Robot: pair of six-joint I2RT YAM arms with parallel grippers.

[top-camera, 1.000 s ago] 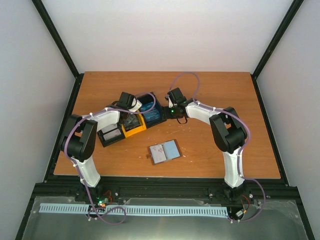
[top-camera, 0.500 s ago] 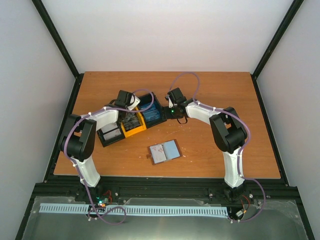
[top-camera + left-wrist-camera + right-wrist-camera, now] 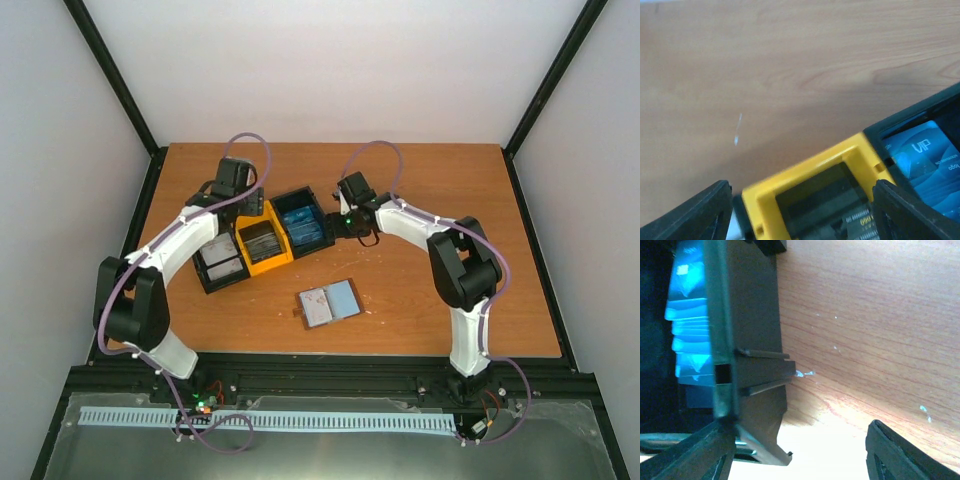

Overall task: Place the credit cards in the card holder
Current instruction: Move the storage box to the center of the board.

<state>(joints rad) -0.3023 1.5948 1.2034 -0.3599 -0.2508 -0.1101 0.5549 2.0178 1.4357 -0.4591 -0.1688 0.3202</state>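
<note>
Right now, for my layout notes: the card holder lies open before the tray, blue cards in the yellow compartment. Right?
No: the top view shows the blue cards in the black end compartment beside the yellow compartment. The card holder lies open before the tray.

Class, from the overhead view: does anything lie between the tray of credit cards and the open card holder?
Nothing visible does: only bare table lies between the tray, holding the credit cards, and the card holder.
</note>
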